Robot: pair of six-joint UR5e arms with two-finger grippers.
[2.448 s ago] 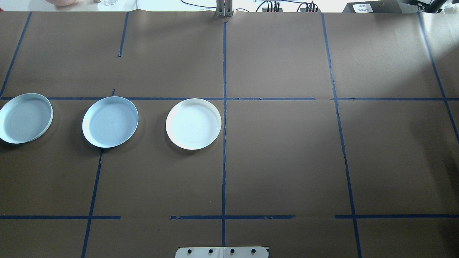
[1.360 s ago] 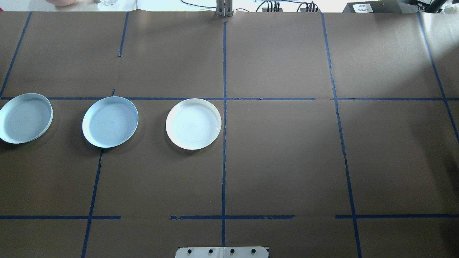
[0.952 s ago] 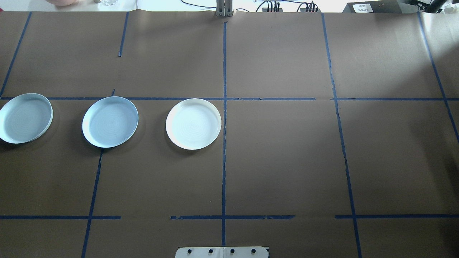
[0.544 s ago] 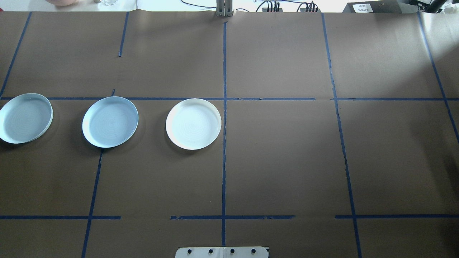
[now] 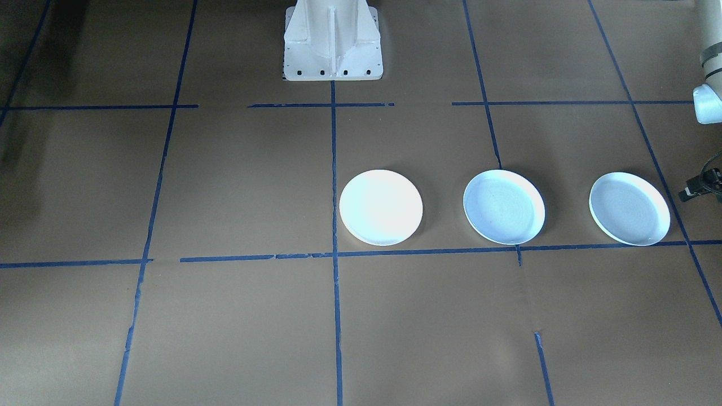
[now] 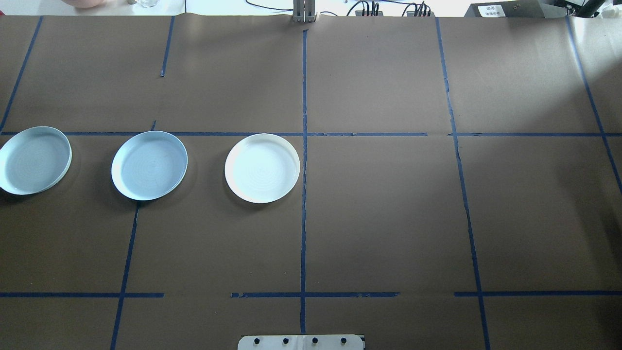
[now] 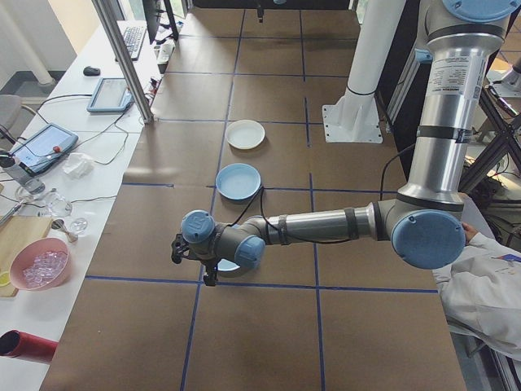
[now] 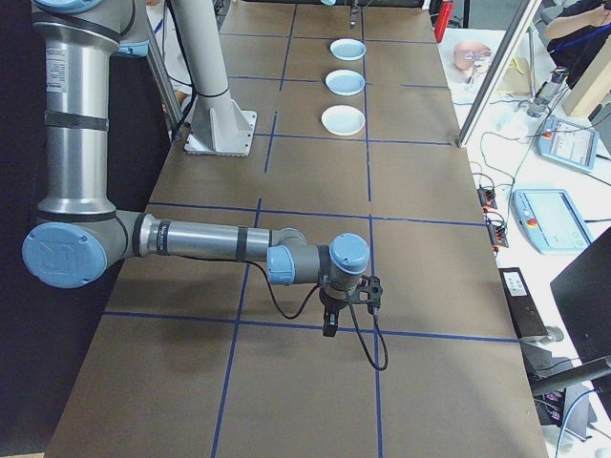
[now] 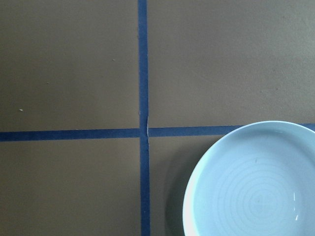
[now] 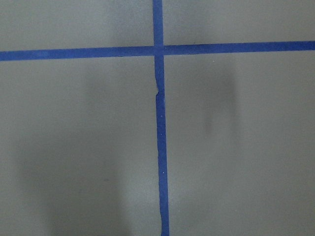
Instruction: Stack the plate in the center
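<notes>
Plates lie in a row on the robot's left half; the center plate [image 6: 262, 168] rests beside the midline, nearer the left gripper [image 7: 194, 259] (jaw state indiscernible, both arms) than the right gripper [image 8: 346, 298].

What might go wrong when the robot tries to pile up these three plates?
Three guesses. The plates are shallow with low rims, so the fingers may slip on the far-left plate. The middle plate lies between it and the center plate, so a low carry might clip it. The left gripper hangs near the far-left plate, with the right gripper far from every plate, so the left arm would probably do all the lifting.
</notes>
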